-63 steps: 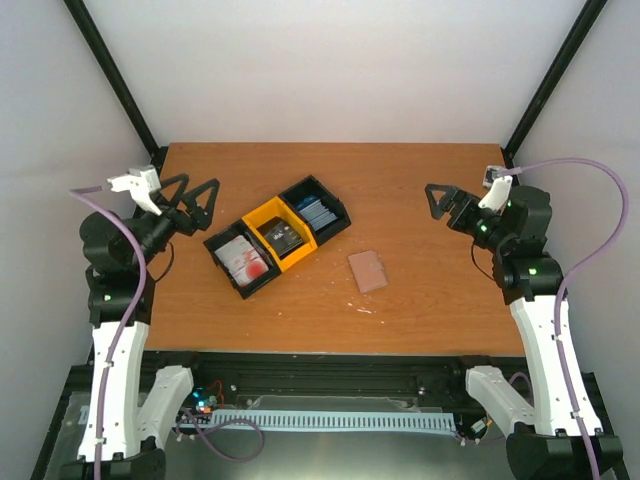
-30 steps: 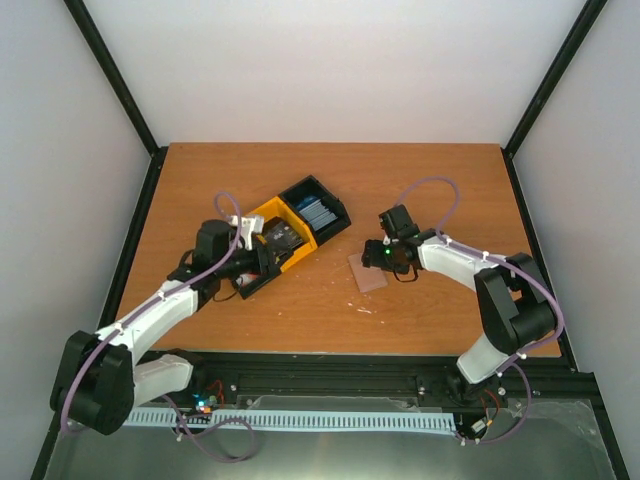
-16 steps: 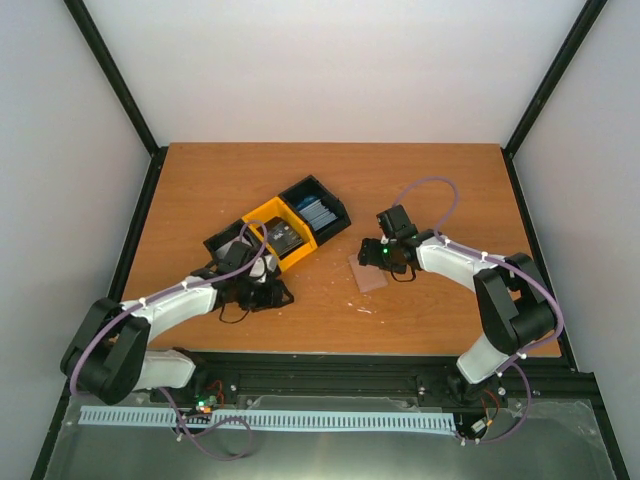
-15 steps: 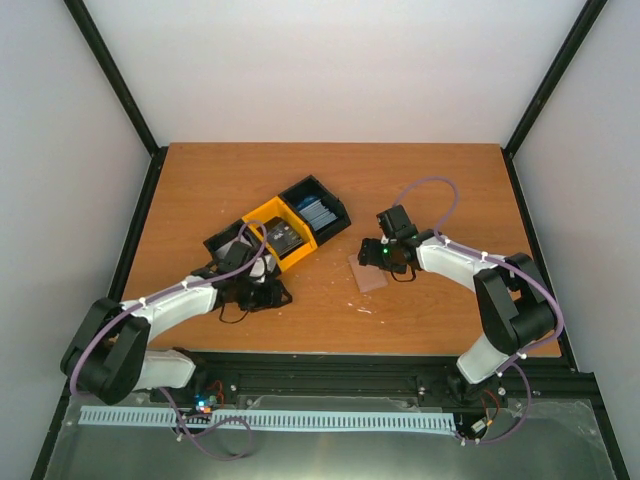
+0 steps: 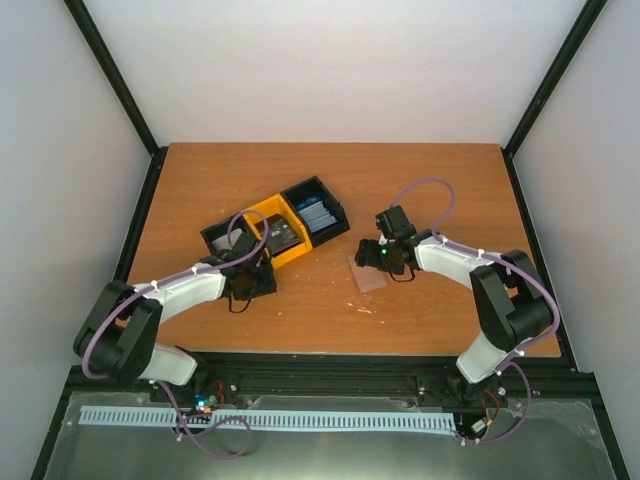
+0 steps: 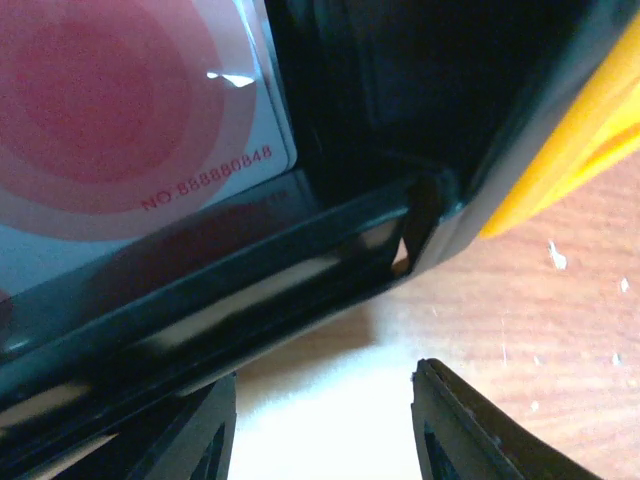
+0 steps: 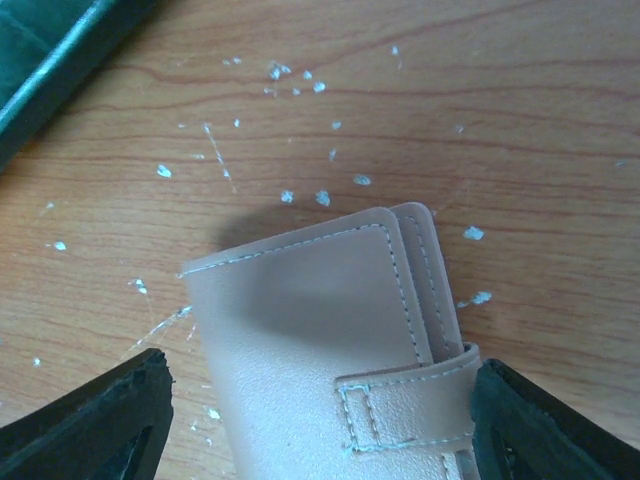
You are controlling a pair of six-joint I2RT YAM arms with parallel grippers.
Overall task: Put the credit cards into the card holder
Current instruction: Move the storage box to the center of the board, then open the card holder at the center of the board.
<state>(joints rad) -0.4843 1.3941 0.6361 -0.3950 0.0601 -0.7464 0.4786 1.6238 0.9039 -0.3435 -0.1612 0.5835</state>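
Straddling the cropped card holder (image 7: 330, 340), right gripper (image 7: 320, 420) wide apart; left gripper (image 6: 320, 430) parted, red-blotched card (image 6: 120, 110) beyond half-hidden.

We see a brown wooden table (image 5: 440, 180) carrying three open bins in a slanted row, left of centre and touching one another: a black bin (image 5: 213, 238), a yellow bin (image 5: 262, 213) and a second black bin (image 5: 318, 188). To their right, apart from them, the pinkish-beige card holder (image 5: 368, 272) lies flat and folded. White specks (image 7: 322, 198) dot the wood around it.
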